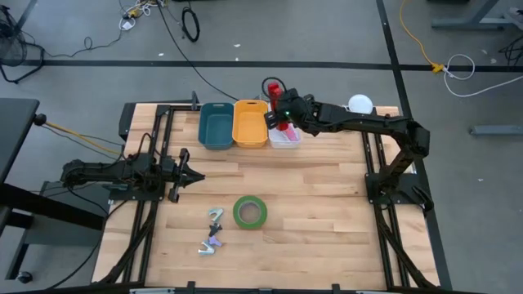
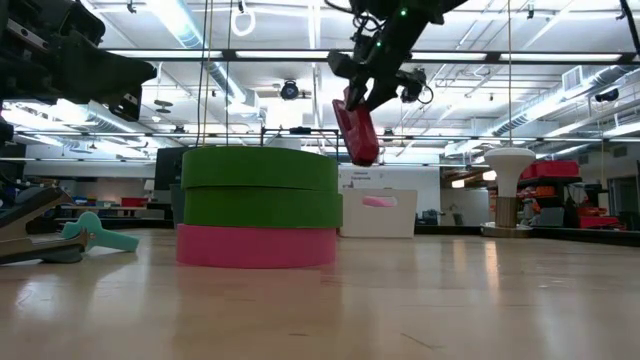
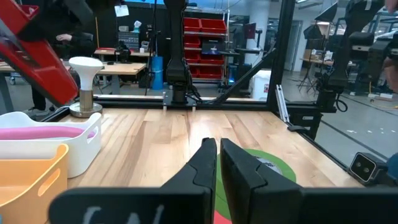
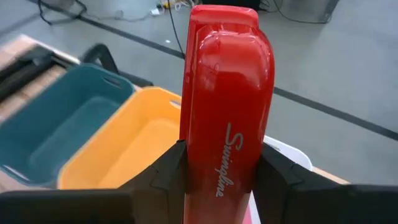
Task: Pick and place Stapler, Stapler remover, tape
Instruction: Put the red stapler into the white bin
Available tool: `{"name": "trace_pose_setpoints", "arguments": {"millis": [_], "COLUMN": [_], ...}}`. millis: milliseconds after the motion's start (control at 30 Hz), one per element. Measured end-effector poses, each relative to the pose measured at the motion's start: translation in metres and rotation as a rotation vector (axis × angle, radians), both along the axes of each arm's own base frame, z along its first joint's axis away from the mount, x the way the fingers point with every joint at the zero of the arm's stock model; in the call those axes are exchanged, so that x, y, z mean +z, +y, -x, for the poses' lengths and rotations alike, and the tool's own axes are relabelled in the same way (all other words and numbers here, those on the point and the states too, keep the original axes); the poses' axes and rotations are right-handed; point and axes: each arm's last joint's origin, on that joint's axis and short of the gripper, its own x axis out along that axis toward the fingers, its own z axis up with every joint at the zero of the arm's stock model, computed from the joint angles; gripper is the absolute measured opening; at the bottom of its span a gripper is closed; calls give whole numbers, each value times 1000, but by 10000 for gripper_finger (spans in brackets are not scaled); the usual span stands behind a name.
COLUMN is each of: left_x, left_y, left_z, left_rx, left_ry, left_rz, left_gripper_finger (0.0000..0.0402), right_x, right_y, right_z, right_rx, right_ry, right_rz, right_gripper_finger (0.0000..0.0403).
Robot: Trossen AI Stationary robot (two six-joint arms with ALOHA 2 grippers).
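Right gripper (image 4: 217, 165) clamped on the red stapler (image 4: 225, 93), held high over the white bin (image 1: 286, 137) at 12 o'clock on the table (image 1: 327, 204). Risk you should watch: the stapler hangs tilted, so a release here could clip the bin rim or tip it into the orange bin (image 1: 250, 124) alongside; teal bin (image 1: 216, 125) sits beyond that. Left gripper (image 1: 189, 173) idle at 9 o'clock, fingers together. Tape (image 1: 249, 211) lies flat at 6 o'clock; what look like staple removers (image 1: 214, 230) lie near it, detail poor. Pale wood planks, bare. Cables on the grey floor; red shelving (image 3: 202, 34) behind.
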Motion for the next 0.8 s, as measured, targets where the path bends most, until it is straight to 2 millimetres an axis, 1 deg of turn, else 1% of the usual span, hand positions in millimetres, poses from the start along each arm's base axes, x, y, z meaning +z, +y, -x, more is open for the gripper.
{"name": "trace_pose_setpoints", "arguments": {"millis": [200, 500, 667, 800], "left_x": [0, 0, 0, 0], "left_y": [0, 0, 0, 0], "left_z": [0, 0, 0, 0], "left_rx": [0, 0, 0, 0], "left_ry": [0, 0, 0, 0], "left_rz": [1, 0, 0, 0], "left_gripper_finger": [25, 25, 25, 25], "right_x": [-20, -53, -62, -72], "right_y": [-4, -4, -3, -2], "right_z": [-4, 0, 1, 5], "right_rx": [12, 8, 7, -3], "right_ry": [10, -2, -50, -41], "right_rz": [38, 35, 9, -10], "right_gripper_finger": [139, 139, 139, 139]}}
